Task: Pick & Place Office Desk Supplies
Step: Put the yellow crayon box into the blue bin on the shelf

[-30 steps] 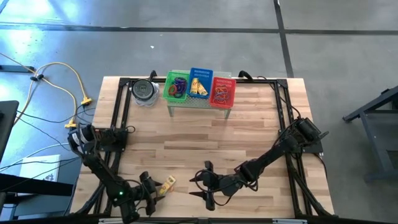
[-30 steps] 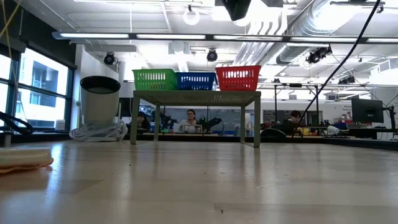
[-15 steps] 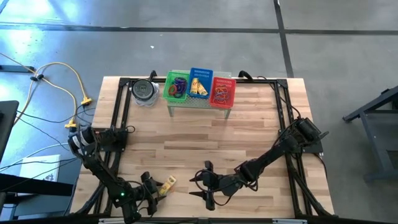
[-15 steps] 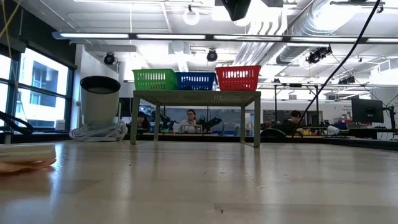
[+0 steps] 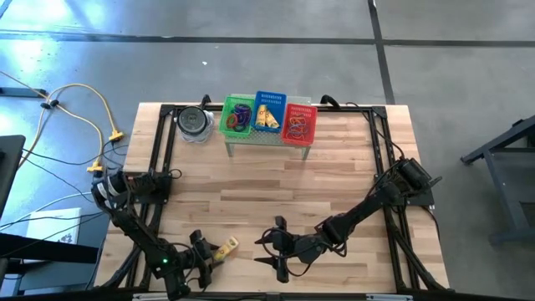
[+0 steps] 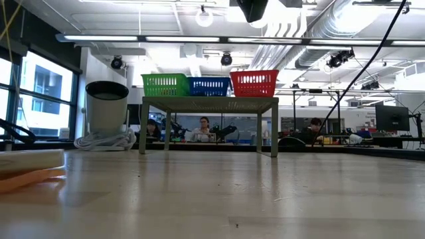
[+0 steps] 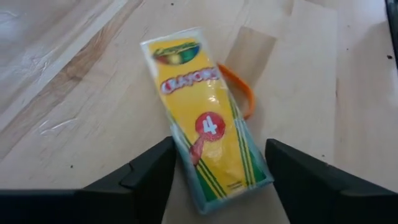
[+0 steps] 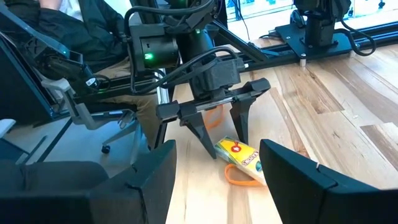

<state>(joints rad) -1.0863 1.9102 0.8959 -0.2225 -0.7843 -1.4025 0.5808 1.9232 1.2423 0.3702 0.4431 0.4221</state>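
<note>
Light wood table [image 5: 276,180], open lab behind. Left gripper [image 8: 219,122] spread wide astride crayon pack [image 7: 205,118] on orange band [image 7: 239,90], near edge. Right gripper [image 5: 274,248] released, empty, beside. Baskets [image 5: 269,117] far.

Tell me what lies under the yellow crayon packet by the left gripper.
An orange band loop sticks out from beneath the yellow crayon packet on the wooden table; the rest of the loop is covered.

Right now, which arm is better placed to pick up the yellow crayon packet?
Left: its claw stands open astride the yellow crayon packet. The right claw is open too, but apart from it.
</note>
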